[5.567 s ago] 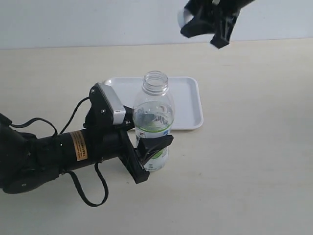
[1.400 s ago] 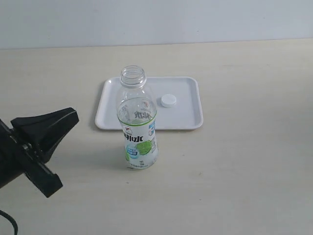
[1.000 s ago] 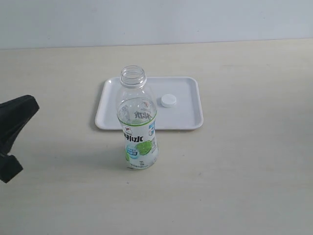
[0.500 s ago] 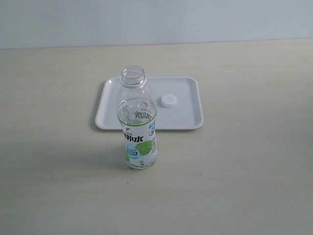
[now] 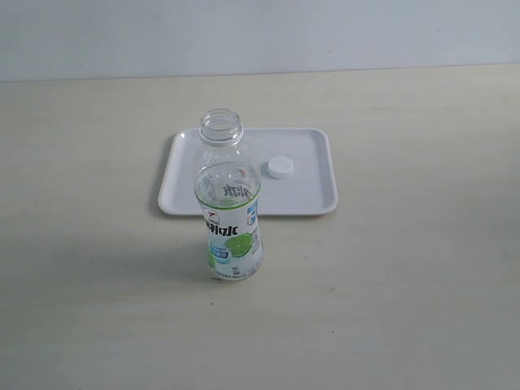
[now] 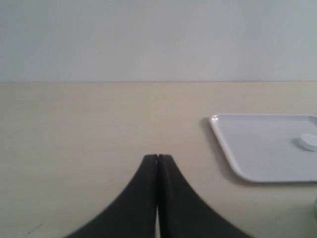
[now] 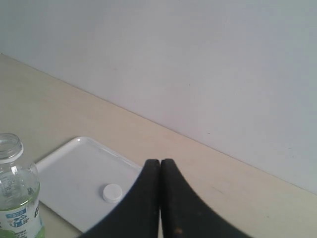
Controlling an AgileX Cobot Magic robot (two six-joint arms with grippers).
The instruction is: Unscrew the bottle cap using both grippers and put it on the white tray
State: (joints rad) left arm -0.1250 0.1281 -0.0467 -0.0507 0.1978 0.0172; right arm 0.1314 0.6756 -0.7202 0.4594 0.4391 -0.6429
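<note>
In the exterior view, I am seeing the small round white plastic bottle cap (image 5: 280, 167) lying flat on the flat square white tray (image 5: 309, 193), apart from its low rim. The small clear plastic bottle (image 5: 230, 213) with the green, white and blue label is standing upright and open-necked on the pale table (image 5: 406, 284), just in front of the tray. Neither arm is showing in this view. I am judging the placement as done. I am treating the bottle cap as light, rigid and smooth, so any regrasp should pinch across its short side wall from above. The bottle is looking thin-walled and easy to tip or dent, so it should be taken around the labelled waist with modest force. In the left wrist view, the left gripper (image 6: 157, 157) is pressing its black fingers together on nothing. The tray is running off the frame edge, the bottle cap (image 6: 309, 142) is being clipped there, and the bottle is hardly showing. In the right wrist view, the right gripper (image 7: 159, 161) is likewise clenched and empty, hanging well apart from the bottle cap (image 7: 112, 192). The lower part of the bottle (image 7: 15, 198) is being cut off here. I cannot tell whether liquid is inside, and the cap's ribbing is too small to make out.
</note>
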